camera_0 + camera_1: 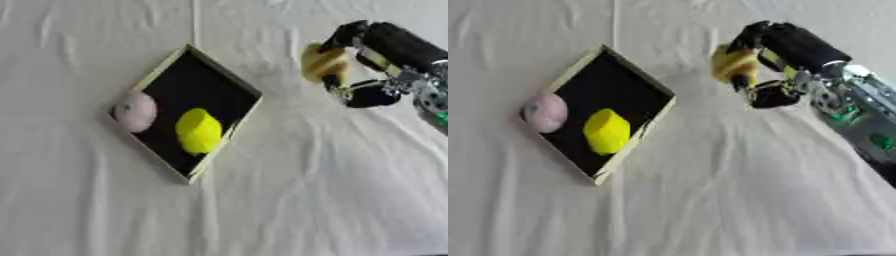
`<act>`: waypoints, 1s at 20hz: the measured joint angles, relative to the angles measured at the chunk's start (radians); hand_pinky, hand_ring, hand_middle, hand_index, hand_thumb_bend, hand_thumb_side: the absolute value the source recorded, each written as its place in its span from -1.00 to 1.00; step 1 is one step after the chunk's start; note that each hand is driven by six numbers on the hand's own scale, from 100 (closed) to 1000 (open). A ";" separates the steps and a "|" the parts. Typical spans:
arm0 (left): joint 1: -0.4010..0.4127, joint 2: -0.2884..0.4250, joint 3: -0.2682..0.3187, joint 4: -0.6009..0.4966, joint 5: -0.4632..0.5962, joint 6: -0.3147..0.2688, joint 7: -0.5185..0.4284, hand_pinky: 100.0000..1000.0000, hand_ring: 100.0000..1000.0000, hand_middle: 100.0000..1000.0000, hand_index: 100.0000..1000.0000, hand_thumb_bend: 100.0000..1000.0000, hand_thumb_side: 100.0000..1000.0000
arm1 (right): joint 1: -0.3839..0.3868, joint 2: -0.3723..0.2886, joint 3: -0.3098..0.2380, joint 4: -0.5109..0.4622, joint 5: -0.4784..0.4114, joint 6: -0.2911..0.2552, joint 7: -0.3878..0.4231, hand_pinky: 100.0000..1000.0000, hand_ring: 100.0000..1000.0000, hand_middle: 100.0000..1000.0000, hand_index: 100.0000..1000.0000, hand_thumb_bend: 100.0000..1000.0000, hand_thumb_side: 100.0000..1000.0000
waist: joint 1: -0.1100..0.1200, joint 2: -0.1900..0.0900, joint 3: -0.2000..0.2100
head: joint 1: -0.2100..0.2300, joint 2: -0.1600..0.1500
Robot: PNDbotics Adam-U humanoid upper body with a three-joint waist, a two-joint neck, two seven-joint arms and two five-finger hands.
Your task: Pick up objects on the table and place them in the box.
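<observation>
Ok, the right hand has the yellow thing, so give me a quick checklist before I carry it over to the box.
1. Right hand curled round the pale yellow object: ok.
2. Object lifted off the white cloth: ok.
3. Box open, black floor showing: ok.
4. Free room inside: ok, the upper part is bare; the bright yellow object fills the lower part.
5. Pink round object fully inside: ok, it sits in the box's left corner.
6. Path from hand to box: ok, only cloth between.

2 objects [199, 131] lie in the box [224, 76], left of the right hand [759, 75].
</observation>
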 measured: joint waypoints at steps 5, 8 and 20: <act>-0.001 0.000 -0.003 -0.005 0.000 -0.001 -0.002 0.68 0.68 0.55 0.86 0.04 0.16 | -0.171 0.001 0.049 -0.016 -0.045 -0.069 0.054 0.61 0.40 -0.08 0.04 -1.00 -1.00 | -0.005 -0.009 0.008 | -0.007 0.001; -0.003 0.000 -0.006 -0.006 -0.004 -0.001 -0.003 0.68 0.68 0.55 0.86 0.04 0.16 | -0.275 0.041 0.099 -0.017 -0.048 -0.083 0.113 0.62 0.40 -0.08 0.04 -1.00 -1.00 | -0.006 -0.012 0.014 | -0.009 0.001; -0.017 -0.004 -0.008 -0.006 -0.007 -0.002 -0.004 0.68 0.67 0.55 0.86 0.05 0.15 | -0.519 0.316 0.281 0.097 0.033 -0.090 0.305 0.61 0.40 -0.07 0.06 -1.00 -1.00 | -0.018 -0.023 0.035 | -0.028 0.009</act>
